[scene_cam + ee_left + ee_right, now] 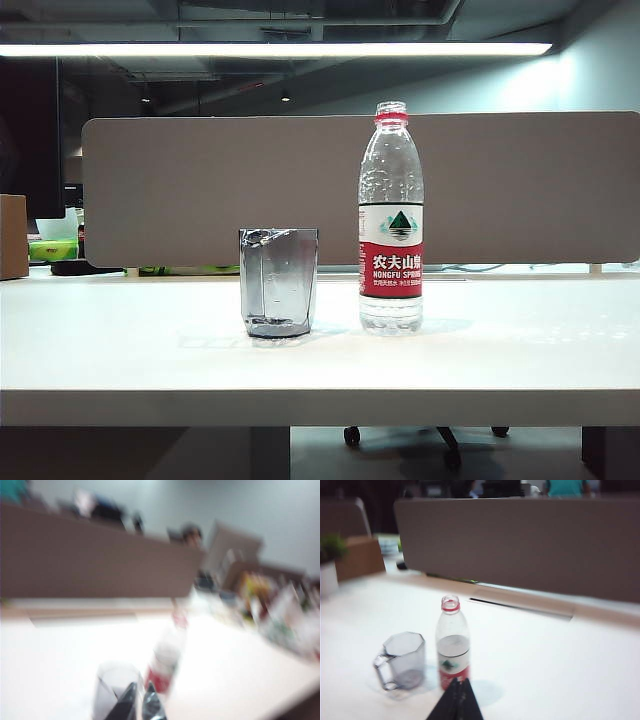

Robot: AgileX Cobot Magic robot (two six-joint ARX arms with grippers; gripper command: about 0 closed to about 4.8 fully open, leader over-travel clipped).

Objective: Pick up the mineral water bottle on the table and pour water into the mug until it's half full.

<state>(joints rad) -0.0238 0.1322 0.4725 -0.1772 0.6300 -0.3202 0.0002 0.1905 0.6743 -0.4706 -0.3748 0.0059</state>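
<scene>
2 task items stand on the wide white table [520, 370]: the smoky-grey translucent faceted mug [279, 282] and, just beside it to the right in the exterior view, the tall clear uncapped mineral water bottle [391, 220] with its red-and-white label. The right gripper [458, 700] hangs in front of the bottle, jaws pressed together and empty. The left gripper [138, 702] appears blurred near both items, its dark fingertips nearly touching, holding nothing.

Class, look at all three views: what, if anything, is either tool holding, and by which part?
Nothing. The right tool and the left tool both hang short of the mineral water bottle and the mug.
</scene>
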